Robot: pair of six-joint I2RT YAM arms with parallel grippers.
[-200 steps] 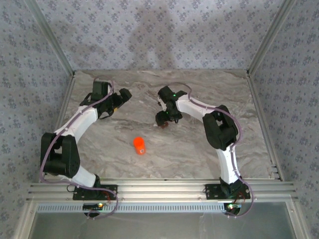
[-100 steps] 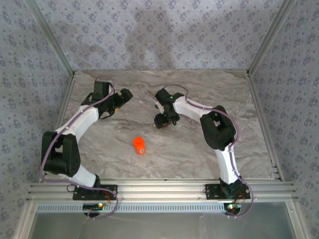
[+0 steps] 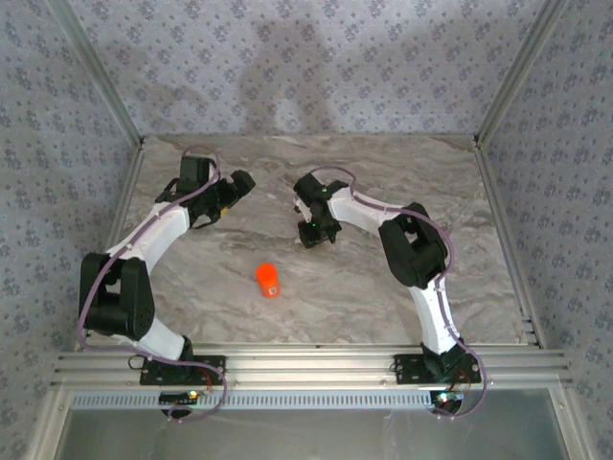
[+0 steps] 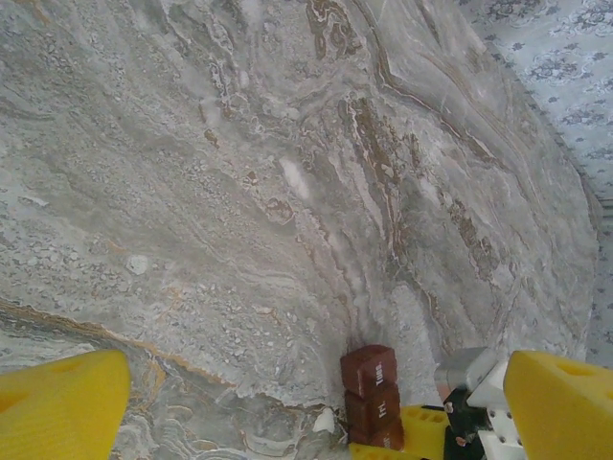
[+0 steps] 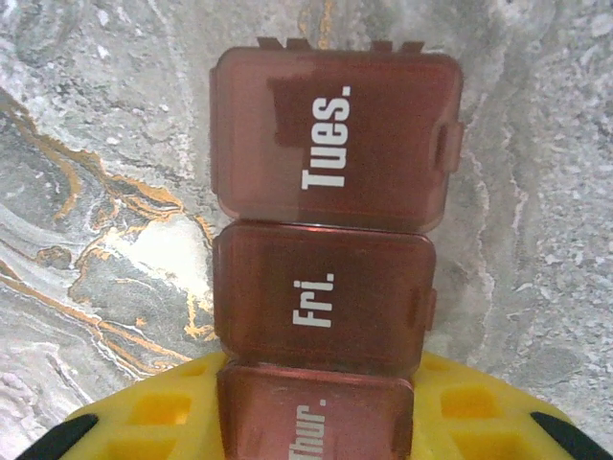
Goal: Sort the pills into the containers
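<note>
The containers [image 5: 326, 297] are a dark reddish-brown strip of three joined lidded boxes marked Tues., Fri. and Thur. My right gripper [image 5: 316, 412] is shut on the Thur. end, its yellow fingers [image 5: 144, 412] on either side, with the strip lying flat over the marble. In the top view this gripper [image 3: 310, 230] sits at mid-table. The left wrist view shows the same containers [image 4: 370, 395] and a small white patch of the marble beside them. My left gripper [image 4: 311, 402] is open, its fingers [image 4: 57, 402] wide apart, and it hovers at the back left [image 3: 236, 184].
A bright orange bottle [image 3: 268, 280] stands upright on the marble table [image 3: 383, 287] in front of both grippers. Aluminium posts and patterned walls close in the table on three sides. A metal rail [image 3: 306, 364] runs along the near edge.
My right arm has swung a little to the left, closing its gripper on the containers. The left arm and the orange bottle have not moved.
</note>
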